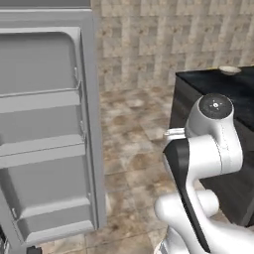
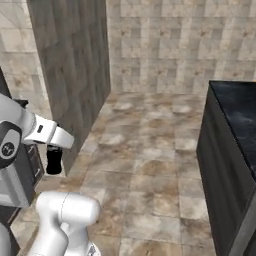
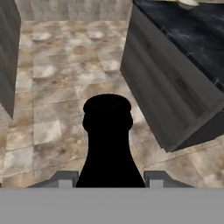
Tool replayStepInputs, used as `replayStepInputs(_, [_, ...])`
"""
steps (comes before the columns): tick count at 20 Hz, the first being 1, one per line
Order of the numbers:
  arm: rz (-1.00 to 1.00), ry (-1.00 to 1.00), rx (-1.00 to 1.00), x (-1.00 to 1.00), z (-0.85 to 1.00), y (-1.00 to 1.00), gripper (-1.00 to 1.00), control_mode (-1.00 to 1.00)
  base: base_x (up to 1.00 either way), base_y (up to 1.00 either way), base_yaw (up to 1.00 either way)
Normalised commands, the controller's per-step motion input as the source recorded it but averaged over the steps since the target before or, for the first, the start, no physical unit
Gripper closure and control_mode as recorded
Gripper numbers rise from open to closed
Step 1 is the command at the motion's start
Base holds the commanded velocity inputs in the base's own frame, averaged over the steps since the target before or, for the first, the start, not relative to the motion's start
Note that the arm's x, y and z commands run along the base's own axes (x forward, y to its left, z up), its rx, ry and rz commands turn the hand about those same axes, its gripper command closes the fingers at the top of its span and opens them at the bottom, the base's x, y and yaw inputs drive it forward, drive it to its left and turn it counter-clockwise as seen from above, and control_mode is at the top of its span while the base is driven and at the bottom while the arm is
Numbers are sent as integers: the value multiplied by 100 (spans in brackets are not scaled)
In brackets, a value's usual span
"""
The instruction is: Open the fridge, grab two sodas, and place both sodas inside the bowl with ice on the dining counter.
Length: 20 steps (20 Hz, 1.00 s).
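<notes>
You've got the fridge (image 1: 47, 129) door swung open at the left of the left base view: grey inner face toward the camera, three moulded door shelves on it, all bare as far as you can see. In the right base view the tall grey-brown panel (image 2: 75, 75) on the left looks like cabinet or fridge side; can't tell which

The dining counter (image 1: 218, 87) sits to your right across a stretch of tan tiled floor (image 2: 150, 150), well apart from the fridge door. Black marble top with pale veins, dark wood-grain side. The hand view shows its near corner and side panel (image 3: 175, 96) running away up and to the left

The bowl (image 1: 229, 70) is on the far edge of that counter top, only a sliver of tan rim and pale inside visible; contents too small to read. You also see its edge at the top of the hand view (image 3: 189, 3)

The arm is folded back low on the right in the left base view. The gripper (image 3: 107, 180) is clamped on the dark bottle (image 3: 107, 140): both grey finger tips sit tight against its body, neck and cap pointing away from the camera, over the floor between fridge and counter. In the right base view the same bottle (image 2: 53, 160) hangs upright below the white wrist, just beside the grey panel, clear of the floor
</notes>
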Motion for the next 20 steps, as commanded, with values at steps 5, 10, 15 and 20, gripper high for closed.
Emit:
replayStepInputs(5, [0, 0, 0, 0, 0, 0, 100, 100, 36, -58, -38])
replayStepInputs(10, [0, 0, 0, 0, 0, 0, 100, 100, 77, -36, -30])
replayStepInputs(15, [0, 0, 0, 0, 0, 0, 100, 100, 100, -1, -21])
replayStepInputs(20, [0, 0, 0, 0, 0, 0, 100, 100, 100, 19, -20])
